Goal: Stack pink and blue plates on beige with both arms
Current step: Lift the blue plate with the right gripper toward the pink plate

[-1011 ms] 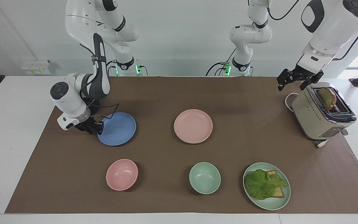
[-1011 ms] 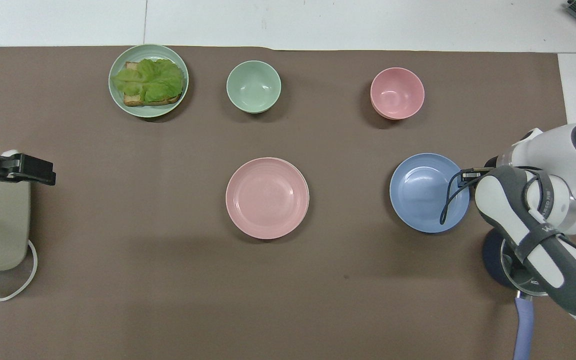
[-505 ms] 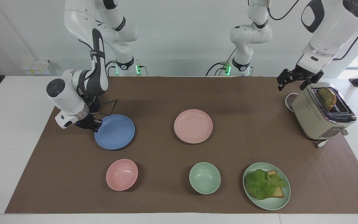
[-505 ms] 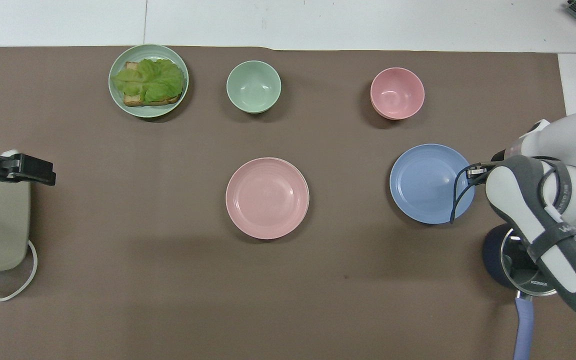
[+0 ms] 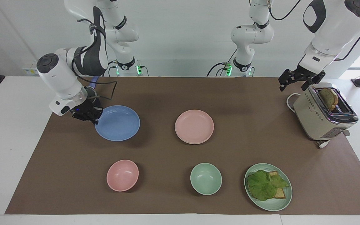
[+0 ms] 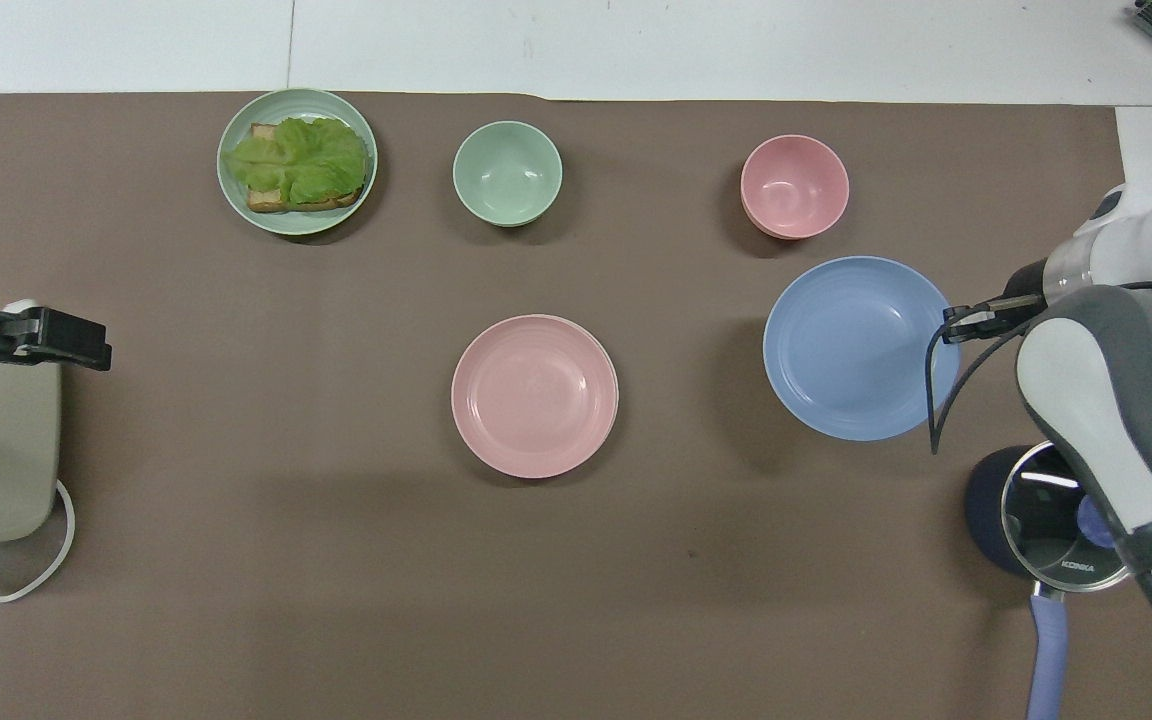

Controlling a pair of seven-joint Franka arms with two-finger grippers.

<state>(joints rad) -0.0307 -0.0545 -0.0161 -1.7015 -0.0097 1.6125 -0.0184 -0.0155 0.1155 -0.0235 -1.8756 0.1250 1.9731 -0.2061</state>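
A white table (image 5: 8, 131) spread with a brown mat (image 5: 180, 156) carries a pink plate (image 5: 194, 126) at its centre. Farther from the robots than that plate sit a pink bowl (image 5: 122, 175), a green bowl (image 5: 206, 178) and a green plate (image 5: 280, 203) of lettuce and bread. A beige toaster (image 5: 320, 117) stands toward the left arm's end, and a lidded dark pot (image 6: 1046, 515) toward the right arm's end.

Three round flat plates: pink (image 5: 194, 126), blue (image 5: 117, 122), green (image 5: 268, 187). Two round bowls: pink (image 5: 122, 175), green (image 5: 206, 178). One beige toaster (image 5: 320, 117).
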